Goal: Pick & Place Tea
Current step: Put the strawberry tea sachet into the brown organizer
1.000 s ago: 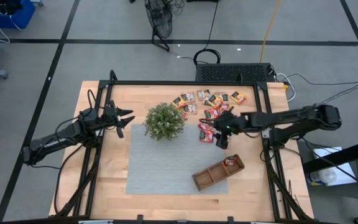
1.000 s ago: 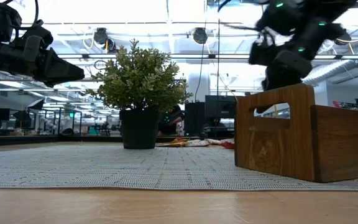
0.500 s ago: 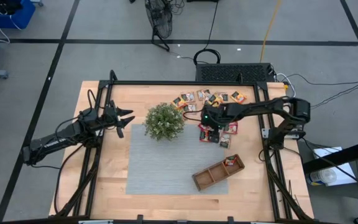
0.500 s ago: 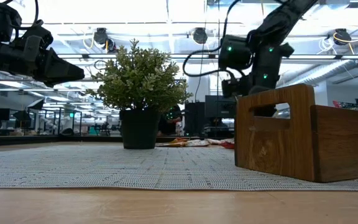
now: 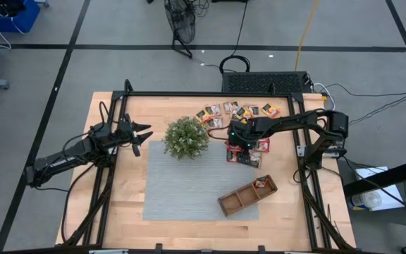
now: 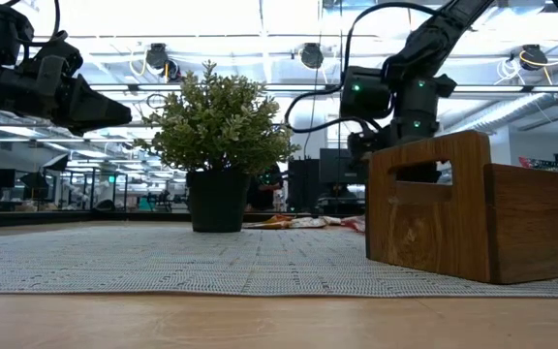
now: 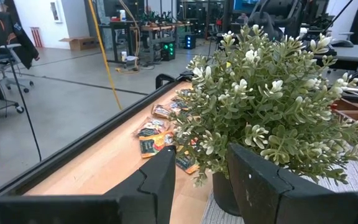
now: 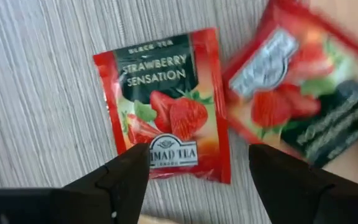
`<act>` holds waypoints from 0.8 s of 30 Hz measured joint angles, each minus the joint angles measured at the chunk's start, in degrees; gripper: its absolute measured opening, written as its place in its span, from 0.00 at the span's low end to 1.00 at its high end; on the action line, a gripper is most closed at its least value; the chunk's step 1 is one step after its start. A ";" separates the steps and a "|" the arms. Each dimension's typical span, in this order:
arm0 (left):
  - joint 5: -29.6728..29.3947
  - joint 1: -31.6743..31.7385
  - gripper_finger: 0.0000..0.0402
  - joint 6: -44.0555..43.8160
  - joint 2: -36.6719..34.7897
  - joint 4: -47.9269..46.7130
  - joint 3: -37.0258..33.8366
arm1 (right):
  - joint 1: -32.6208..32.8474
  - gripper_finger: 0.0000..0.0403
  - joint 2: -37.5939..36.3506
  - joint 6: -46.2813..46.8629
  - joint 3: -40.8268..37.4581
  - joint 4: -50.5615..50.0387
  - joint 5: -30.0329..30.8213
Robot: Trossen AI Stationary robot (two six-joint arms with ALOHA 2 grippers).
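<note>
Several small tea sachets (image 5: pixel 238 113) lie flat on the wood near the table's far edge, right of the potted plant (image 5: pixel 186 137). Two red strawberry sachets lie at the grey mat's right edge; one (image 8: pixel 169 106) lies flat on the mat, the other (image 8: pixel 291 87) beside it. My right gripper (image 5: pixel 239 150) points down just above them, open, one finger on each side of the first sachet (image 5: pixel 233 151). My left gripper (image 5: pixel 145 134) is open and waits in the air left of the plant. The wooden tray (image 5: pixel 247 195) holds one red sachet (image 5: pixel 261 183) in its right compartment.
The plant stands on the grey mat's (image 5: pixel 182 190) far edge, close to the left of my right gripper. The brown three-compartment tray lies slanted on the mat's near right corner and hides the right gripper's fingers in the low view. Black frame rails run along the table's edges.
My right gripper has come down over the two red sachets at the mat's edge. The right arm has folded in at the elbow. No sachet has moved.
</note>
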 joint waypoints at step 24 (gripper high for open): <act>0.00 -0.02 0.37 0.00 -0.02 0.00 -0.01 | -0.01 0.38 -0.02 -0.73 -0.03 -2.29 -2.95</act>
